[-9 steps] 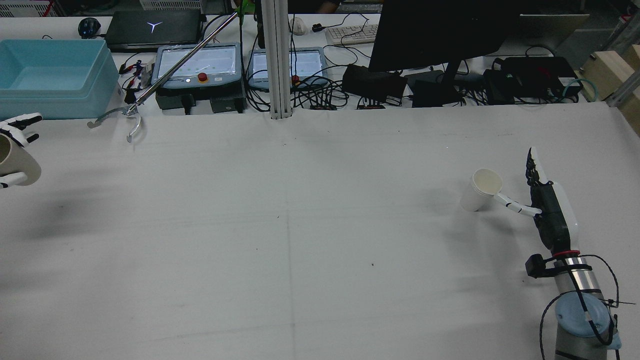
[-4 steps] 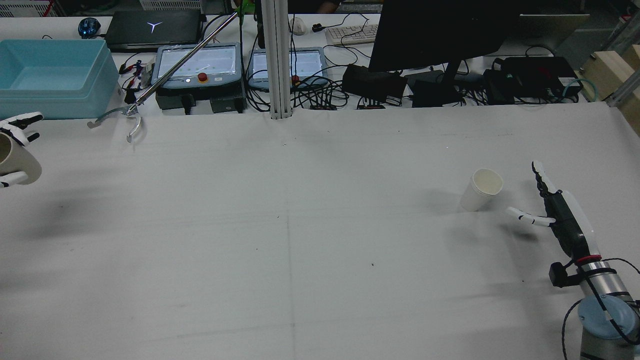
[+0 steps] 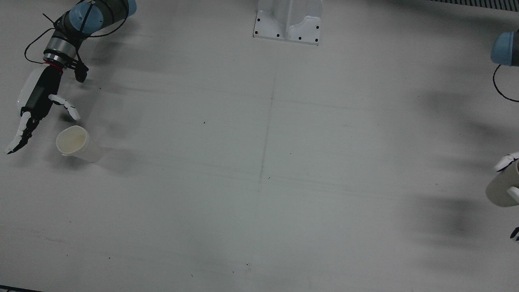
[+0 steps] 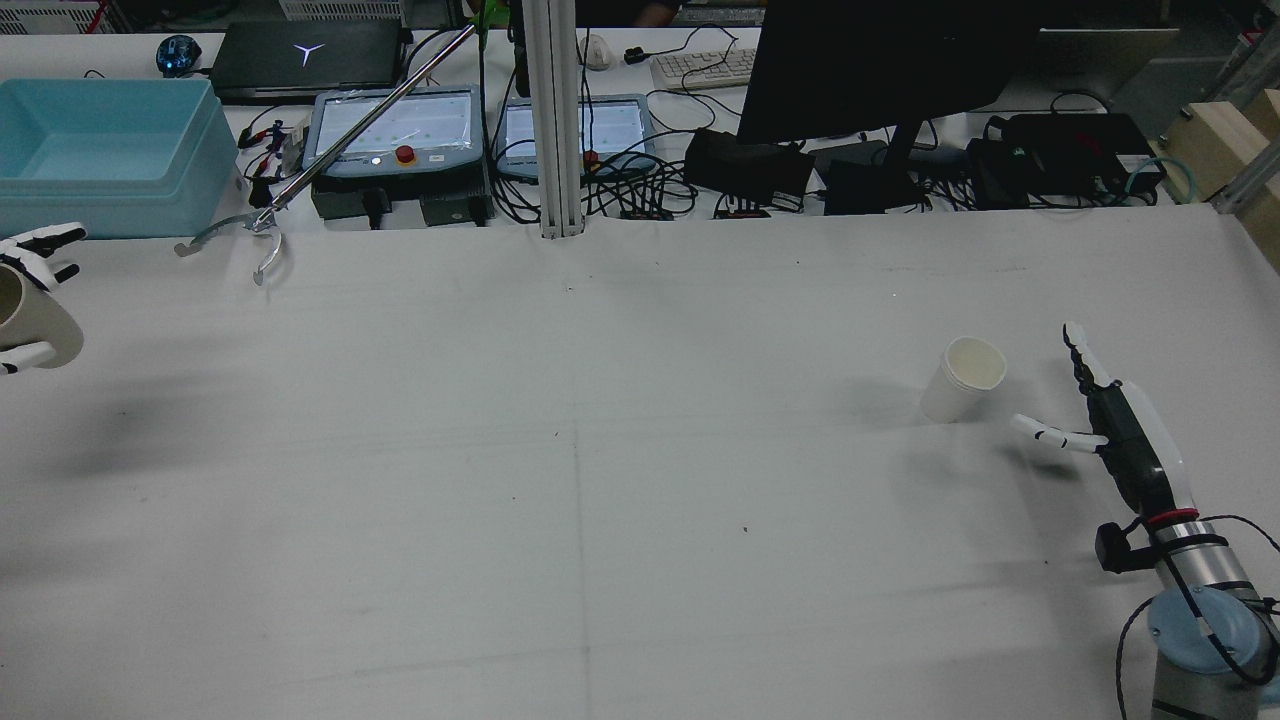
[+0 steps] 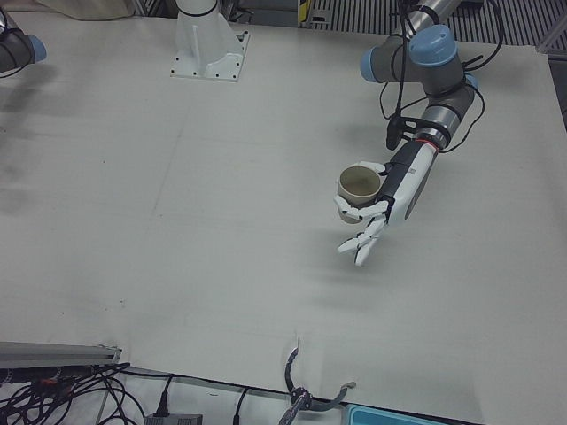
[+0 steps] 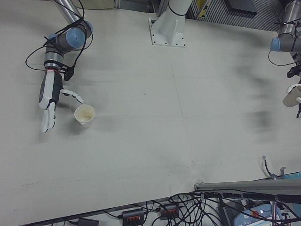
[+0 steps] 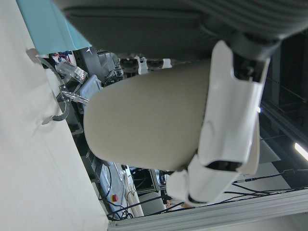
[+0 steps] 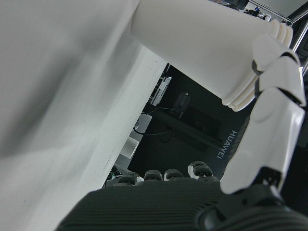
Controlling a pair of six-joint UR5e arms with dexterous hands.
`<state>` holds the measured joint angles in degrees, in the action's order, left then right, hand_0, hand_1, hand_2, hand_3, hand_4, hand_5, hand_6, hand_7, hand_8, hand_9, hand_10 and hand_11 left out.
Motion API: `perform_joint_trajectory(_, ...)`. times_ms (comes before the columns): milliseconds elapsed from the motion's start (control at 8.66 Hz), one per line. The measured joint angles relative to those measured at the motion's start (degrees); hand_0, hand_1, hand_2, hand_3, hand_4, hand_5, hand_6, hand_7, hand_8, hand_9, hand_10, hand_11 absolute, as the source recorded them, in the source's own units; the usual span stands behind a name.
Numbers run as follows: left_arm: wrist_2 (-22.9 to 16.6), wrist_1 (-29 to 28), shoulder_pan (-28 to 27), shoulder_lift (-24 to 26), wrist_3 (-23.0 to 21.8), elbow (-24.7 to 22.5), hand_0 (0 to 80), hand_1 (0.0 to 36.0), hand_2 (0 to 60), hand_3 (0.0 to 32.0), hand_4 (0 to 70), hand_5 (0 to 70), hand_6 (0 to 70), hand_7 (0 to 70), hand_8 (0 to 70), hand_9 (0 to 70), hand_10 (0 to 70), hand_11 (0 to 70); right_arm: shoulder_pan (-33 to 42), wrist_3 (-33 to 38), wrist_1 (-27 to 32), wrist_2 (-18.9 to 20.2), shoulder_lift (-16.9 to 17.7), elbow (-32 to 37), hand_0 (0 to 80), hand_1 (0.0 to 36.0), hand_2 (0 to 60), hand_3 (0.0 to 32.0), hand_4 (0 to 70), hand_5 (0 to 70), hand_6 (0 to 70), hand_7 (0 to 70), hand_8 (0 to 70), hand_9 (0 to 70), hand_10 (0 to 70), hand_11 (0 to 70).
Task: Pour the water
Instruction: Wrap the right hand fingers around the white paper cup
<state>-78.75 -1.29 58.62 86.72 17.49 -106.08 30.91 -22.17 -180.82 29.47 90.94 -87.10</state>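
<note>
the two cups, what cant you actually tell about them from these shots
- Held cup in the left hand: left-front view shows its mouth only dimly, so whether it holds water is unclear; rear and front views cut it off at the edge.
- White cup on the table: its inside looks pale, too small to judge any water.
- Right hand: its own view is too close to show the gap to the white cup.

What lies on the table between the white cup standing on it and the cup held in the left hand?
Nothing: in the front view, the table is bare between the white cup and the held cup in the left hand.
</note>
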Motion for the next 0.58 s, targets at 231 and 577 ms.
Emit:
perform_joint_trajectory(231, 0.0, 0.0, 0.0, -0.2, 0.0, -0.2, 72.6, 36.0, 60.0, 0.0, 54.9, 70.0, 11.7, 15.6, 4.0, 5.2, 7.6, 14.4, 0.1, -0.6, -0.1, 0.0, -1.5, -0.4, 47.2, 17.5, 19.6, 0.0, 3.0, 0.0, 0.0, 0.0, 0.0, 0.0, 0.0, 0.5)
perform_joint_trajectory(577, -1.3, 0.1, 0.2, 0.1, 0.0, -0.9, 74.4, 36.0, 60.0, 0.0, 55.7, 70.0, 11.8, 15.6, 3.9, 5.0, 7.4, 14.2, -2.3, -1.2, -1.0, 0.3, -1.2, -2.1, 47.7, 18.1, 18.6, 0.0, 2.4, 0.0, 0.0, 0.0, 0.0, 0.0, 0.2, 2.1)
